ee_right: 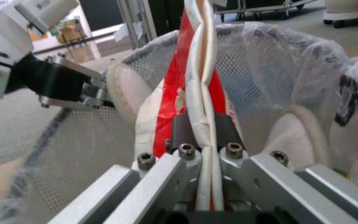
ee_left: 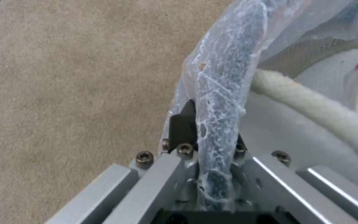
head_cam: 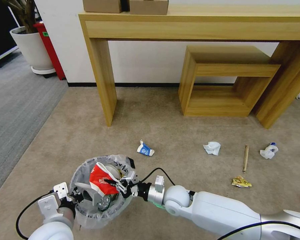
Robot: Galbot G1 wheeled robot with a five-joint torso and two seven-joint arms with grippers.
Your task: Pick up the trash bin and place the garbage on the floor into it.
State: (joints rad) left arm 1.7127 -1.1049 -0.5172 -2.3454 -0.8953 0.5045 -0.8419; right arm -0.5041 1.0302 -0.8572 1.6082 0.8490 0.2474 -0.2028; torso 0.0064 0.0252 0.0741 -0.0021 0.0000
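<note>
Left end effector (head_cam: 77,196): clamped on the near-left rim of the trash bin (head_cam: 90,218); your left wrist view shows the liner-wrapped rim pinched between the two pads.
Right end effector (head_cam: 121,187): clenched on a crushed red paper cup (head_cam: 101,181); the right wrist view has its folded rim squeezed between the pads.
Trash bin: low in front of you, left of centre, mouth facing up.
Key relation: the cup hangs right over the bin's mouth, inside the rim line, with the bin directly below the right end effector. Its crushed long axis runs roughly across the opening.
Already inside: a white slipper (ee_right: 123,90) lies against the mesh wall beside the cup.
Litter on the carpet: blue-white carton (head_cam: 145,149) just beyond the bin; tissue wad (head_cam: 212,147), wooden stick (head_cam: 245,157), yellow wrapper (head_cam: 241,181) and a small clear bottle (head_cam: 269,151) lie well off to your right.
Nearer arm: judging by layout, the right arm, since the left is busy with the bin.
</note>
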